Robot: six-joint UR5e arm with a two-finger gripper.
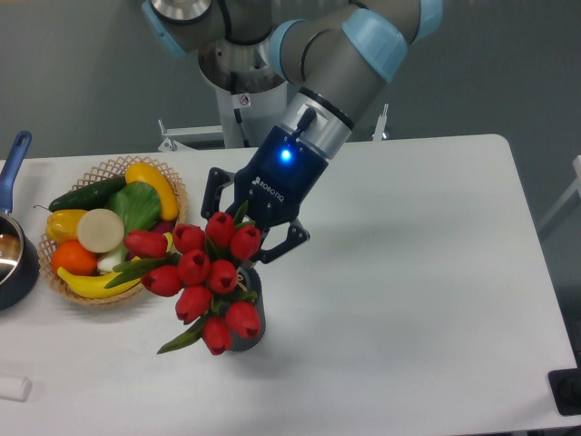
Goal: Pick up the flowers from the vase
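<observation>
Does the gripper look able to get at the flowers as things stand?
Probably yes: the gripper is already right at the flowers, behind the buds above the vase. Its fingers are hidden, so grip is unclear.

flowers [201, 272]: glossy plastic-looking buds; vase [249, 318]: matt dark grey; basket [107, 169]: woven wicker; table [408, 272]: smooth matt white
</observation>
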